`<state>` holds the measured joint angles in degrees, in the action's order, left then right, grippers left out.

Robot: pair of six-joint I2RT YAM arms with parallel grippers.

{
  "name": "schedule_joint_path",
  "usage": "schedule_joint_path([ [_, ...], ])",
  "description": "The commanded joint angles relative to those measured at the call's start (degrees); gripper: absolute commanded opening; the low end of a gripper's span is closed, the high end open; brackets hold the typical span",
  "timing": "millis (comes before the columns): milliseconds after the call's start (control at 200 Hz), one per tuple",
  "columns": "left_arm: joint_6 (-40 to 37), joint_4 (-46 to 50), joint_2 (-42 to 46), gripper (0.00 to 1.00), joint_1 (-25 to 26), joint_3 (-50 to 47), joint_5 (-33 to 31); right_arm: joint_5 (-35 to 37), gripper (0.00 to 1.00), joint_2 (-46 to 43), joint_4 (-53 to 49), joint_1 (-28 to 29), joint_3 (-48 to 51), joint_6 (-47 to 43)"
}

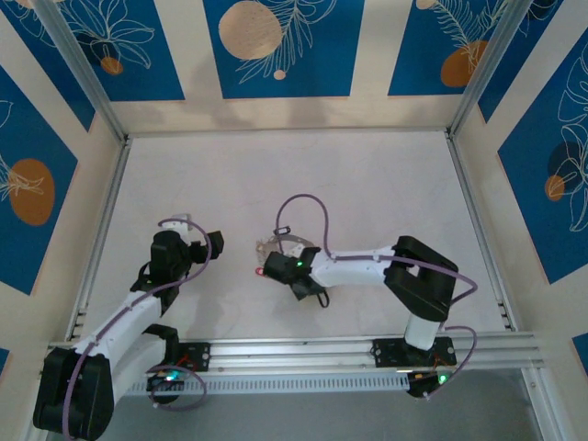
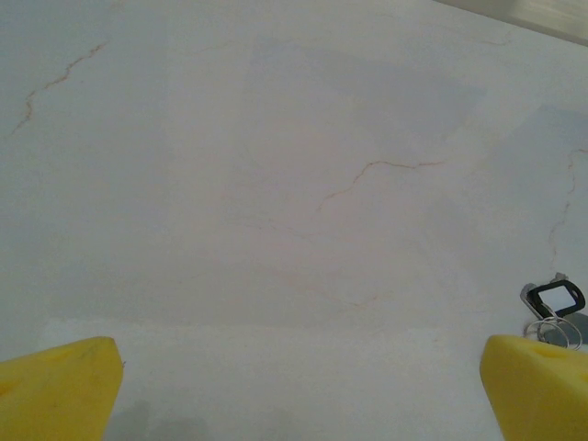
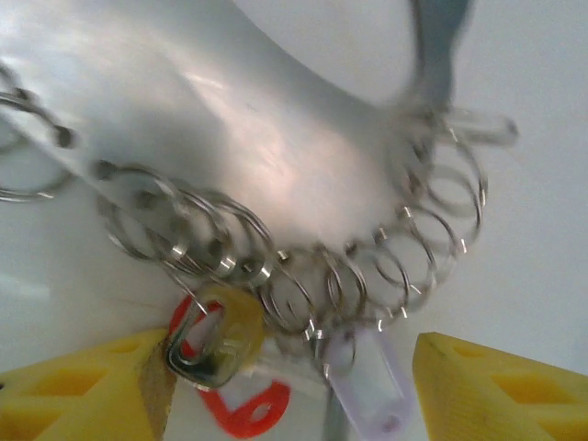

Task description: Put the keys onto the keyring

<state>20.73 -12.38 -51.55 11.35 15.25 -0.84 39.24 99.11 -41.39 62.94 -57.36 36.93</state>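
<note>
The keyring (image 3: pixel 287 262) lies on the table (image 1: pixel 386 184) immediately ahead of my right claw (image 3: pixel 289 390), near the middle of the surface.

1. Right claw: my 2 yellow fingers (image 3: pixel 501 390) stand spread. The right-hand one stands clear of everything. The left-hand one sits against the nearest of the keys (image 3: pixel 188 360), a dark metal piece overlapping a yellow tag (image 3: pixel 234 326). I cannot tell whether it presses on them.
2. In the gap between the fingers: 1 red tag (image 3: pixel 243 409) and 1 pale purple tag (image 3: pixel 367 381).
3. Just beyond the tags: the edge of the broad metal keyring curves across the view, threaded with a row of small split rings (image 3: pixel 441 197).
4. Beyond the edge: the keyring's blurred silvery surface.
5. Left claw (image 2: pixel 300 367): spread as wide as it goes, over bare veined table. Just beside its right-hand fingertip lie a black tag loop (image 2: pixel 556 296) and 2 or 3 small wire rings (image 2: pixel 562 331).
6. Overhead view: the left claw sits left of the keyring and apart from it, and the right arm reaches leftward to it.
7. Farthest: blue patterned wall panels (image 1: pixel 276 46) enclose the table.
</note>
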Motion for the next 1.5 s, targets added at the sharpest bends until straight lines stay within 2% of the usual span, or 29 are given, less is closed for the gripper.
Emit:
schedule_joint_path([
  [0, 0.8, -0.4, 0.0, 1.0, -0.7, -0.6, 1.1, -1.0, 0.68, -5.1, -1.8, -5.1, 5.7, 1.9],
  [220, 0.8, -0.6, -0.3, 1.0, -0.7, -0.5, 1.2, -4.0, 0.68, -12.6, 0.7, -9.4, 8.3, 0.6],
  [315, 0.8, -0.7, -0.2, 1.0, -0.7, -0.6, 1.2, -9.5, 0.66, -16.9, 4.3, -11.5, 9.1, -0.2],
  [435, 0.8, -0.6, -0.4, 1.0, -0.7, -0.5, 1.2, -15.7, 0.62, -20.1, 10.9, -11.6, 9.2, -1.0],
  [560, 0.8, -0.7, -0.5, 1.0, -0.7, -0.5, 1.2, -20.3, 0.54, -16.6, 15.0, -11.1, 5.9, -0.1],
  [685, 0.8, -0.7, -0.7, 1.0, -0.7, -0.4, 1.2, -22.9, 0.39, -11.6, 17.9, -8.9, 1.8, -0.2],
  [915, 0.8, -0.5, -0.9, 1.0, -0.7, -0.2, 1.1, -24.2, 0.35, -7.6, 16.1, -9.9, -0.9, 9.0],
  [1090, 0.8, -0.5, -1.3, 1.0, -0.7, -0.1, 1.1, -23.6, 0.28, -3.5, 15.3, -9.8, -3.1, 15.1],
  [1180, 0.8, -0.5, -1.3, 1.0, -0.7, -0.1, 1.1, -22.5, 0.29, -1.3, 14.5, -9.6, -5.7, 14.5],
  [1300, 0.8, -0.5, -1.4, 1.0, -0.7, -0.1, 1.1, -20.6, 0.39, 1.0, 13.8, -9.5, -10.3, 12.4],
  [1375, 0.8, -0.4, -1.7, 1.0, -0.7, 0.1, 1.0, -19.4, 0.4, 2.7, 14.8, -9.9, -12.4, 10.8],
  [1495, 0.8, -0.5, -1.8, 1.0, -0.6, 0.1, 1.1, -25.3, 0.48, 6.1, 20.0, -11.3, -14.7, 8.2],
])
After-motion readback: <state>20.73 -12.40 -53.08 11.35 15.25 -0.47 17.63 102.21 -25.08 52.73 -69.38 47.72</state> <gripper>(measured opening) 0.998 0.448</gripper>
